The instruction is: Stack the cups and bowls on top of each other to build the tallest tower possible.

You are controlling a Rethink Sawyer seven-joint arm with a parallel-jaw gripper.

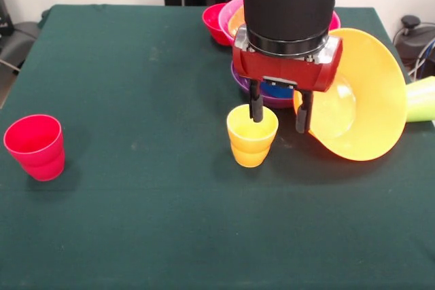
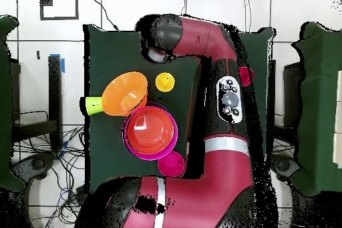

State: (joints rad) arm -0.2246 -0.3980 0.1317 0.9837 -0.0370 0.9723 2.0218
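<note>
My gripper (image 1: 279, 115) is open, well above the table. In the front view, one finger (image 1: 255, 108) shows in front of the upright yellow cup (image 1: 252, 135); the other hangs to the right of the cup. The red cup (image 1: 35, 146) stands alone at the left. The lime green cup (image 1: 423, 100) lies on its side at the right edge. The light orange bowl (image 1: 367, 93) is tipped on its side right of the gripper. Behind the gripper, the purple bowl (image 1: 253, 88) holds the blue bowl (image 1: 277, 90). At the back, the pink bowl (image 1: 231, 10) holds the red-orange bowl (image 2: 148, 129). The lime green bowl is not visible.
The small red bowl (image 1: 216, 22) stands beside the pink bowl at the back. In the overhead view the arm (image 2: 220, 91) covers the gripper; the yellow cup (image 2: 165, 81), orange bowl (image 2: 125, 93) and lime cup (image 2: 93, 105) lie left of the forearm.
</note>
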